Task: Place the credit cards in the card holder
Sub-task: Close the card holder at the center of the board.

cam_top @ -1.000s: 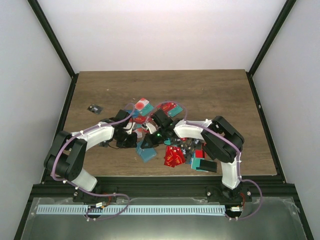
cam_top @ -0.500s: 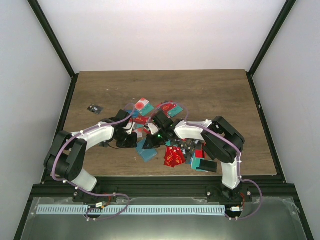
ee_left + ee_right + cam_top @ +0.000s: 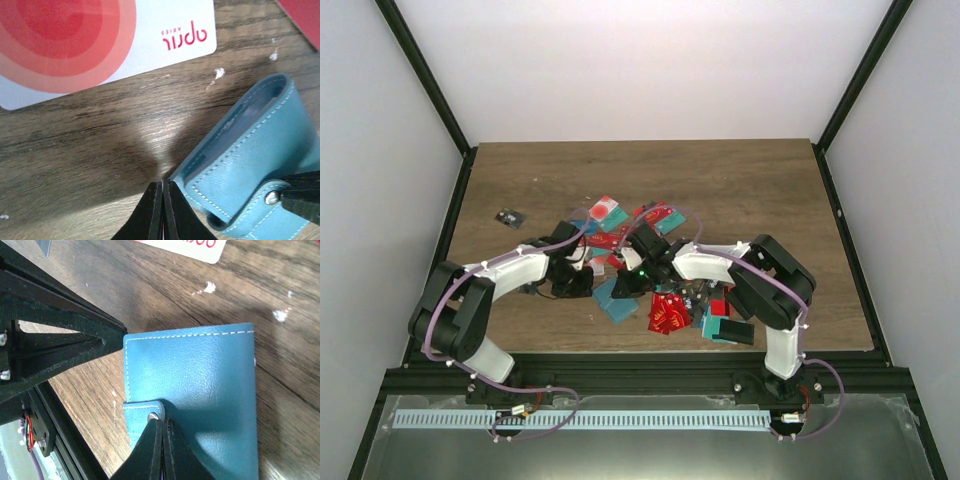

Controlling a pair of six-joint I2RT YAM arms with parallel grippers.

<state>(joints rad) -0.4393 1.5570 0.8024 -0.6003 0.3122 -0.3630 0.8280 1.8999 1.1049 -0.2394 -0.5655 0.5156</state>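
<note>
The card holder point(image 3: 200, 385) is lying flat on the counter point(image 3: 75, 150), folded shut and sandwiched between the two sets of jaws. The right jaws are pressed together with their tips on the snap tab point(image 3: 150, 412). The left jaws are together too, tips butting the holder's stitched corner. Neither pair has a real grip on anything, as far as I can see.

Biggest worry imo is that it's smooth leather on wood with only pointy tips touching it. A sideways push probably makes the holder skate or spin instead of opening. The two arms' tips are also nearly nose to nose at that corner, so a small overshoot could knock them together. And if the tab pops with nobody pinning the body, the flap may just flop closed again.

Just ahead of the left jaws sits the white april card point(image 3: 100, 45). Shove the holder that way and it likely rides over or under the card.

Room-wise, it's crowded on the outer side of the right jaws, with a heap of red cards point(image 3: 670, 312) and a black-and-teal case point(image 3: 728, 328). More cards lie beyond the tips, then open wood. Behind both jaws there's a bare strip before the counter's near edge, so I wouldn't drag the holder far back.
</note>
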